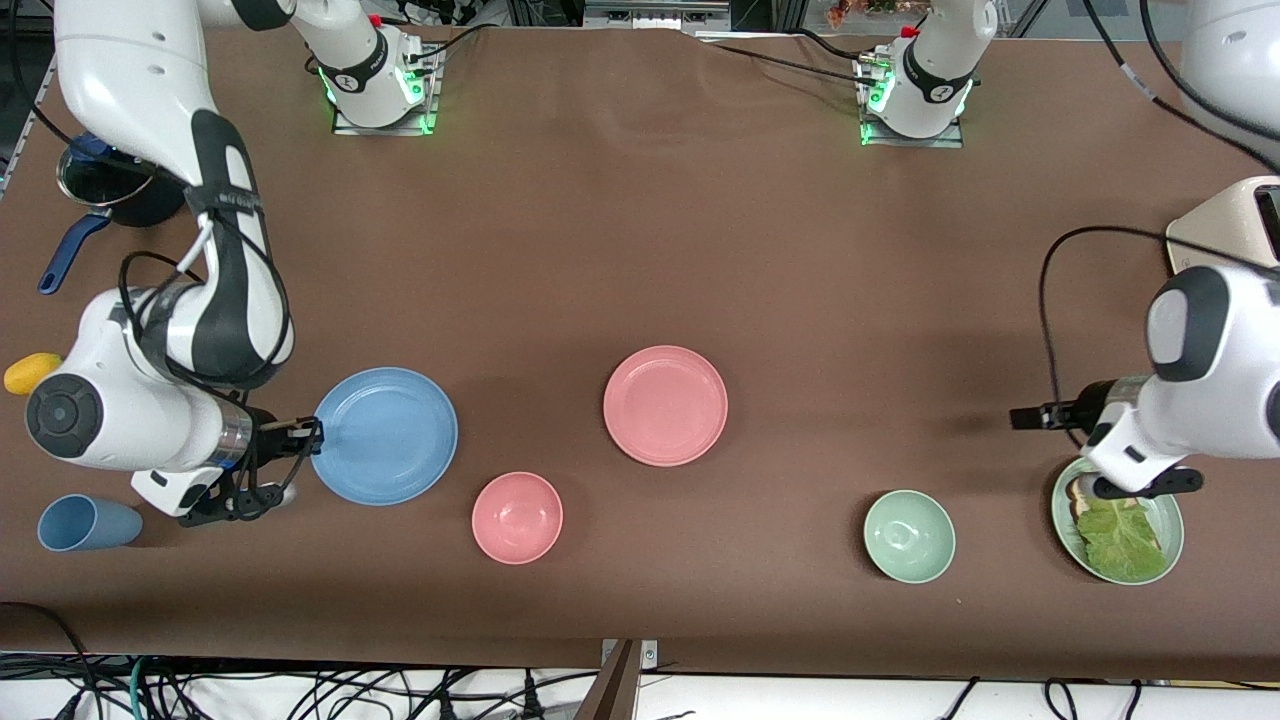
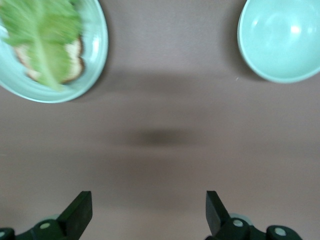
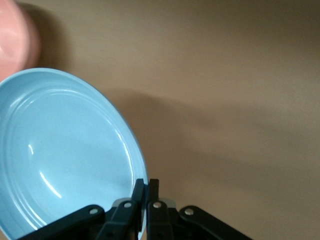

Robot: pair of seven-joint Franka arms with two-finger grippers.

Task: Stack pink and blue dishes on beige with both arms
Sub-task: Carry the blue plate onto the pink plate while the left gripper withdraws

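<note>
The light blue plate (image 1: 385,435) (image 3: 65,150) lies toward the right arm's end of the table. My right gripper (image 1: 315,432) (image 3: 146,190) is shut on its rim at the side toward that end, and in the right wrist view the plate looks tilted. The pale pink plate (image 1: 665,405) lies flat near the table's middle, with nothing touching it. My left gripper (image 1: 1145,487) (image 2: 145,215) hangs open and holds nothing, above the table by the lettuce plate. No beige plate shows in any view.
A pink bowl (image 1: 517,517) sits nearer the front camera, between the two plates. A green bowl (image 1: 908,535) (image 2: 280,40) and a green plate with lettuce (image 1: 1160,560) (image 2: 97,55) are toward the left arm's end. A blue cup (image 1: 85,523), a yellow fruit (image 1: 30,372) and a dark pot (image 1: 110,190) crowd the right arm's end.
</note>
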